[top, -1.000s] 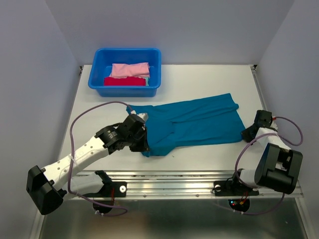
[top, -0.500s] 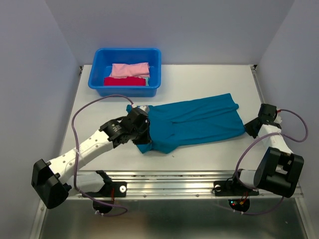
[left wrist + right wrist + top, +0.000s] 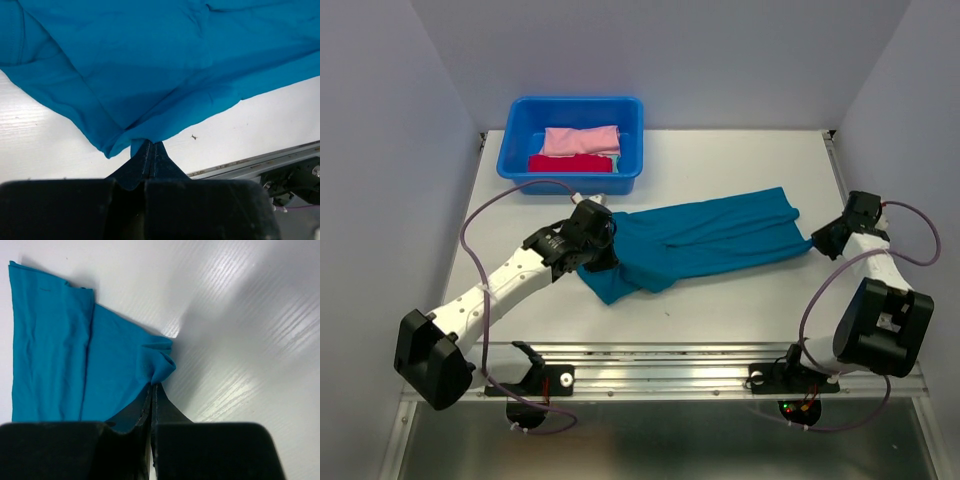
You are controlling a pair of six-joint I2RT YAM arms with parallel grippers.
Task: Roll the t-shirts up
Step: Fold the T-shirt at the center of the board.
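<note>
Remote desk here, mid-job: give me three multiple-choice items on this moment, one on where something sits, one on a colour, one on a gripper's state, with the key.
1. Where does the blue tub sit on the table?
A. at the far left corner
B. at the near right corner
C. between the arm bases

2. What colour is the t-shirt spread on the table?
A. red
B. yellow
C. teal-blue

3. How does the left gripper stand?
A. open above the cloth
B. shut on the t-shirt's edge
C. shut on the tub's rim

Key:
1 A, the top view shows the tub against the far edge on the left.
2 C, all three views show teal-blue cloth.
3 B, the left wrist view shows the fingers closed with a fold of the cloth pinched at their tips.
</note>
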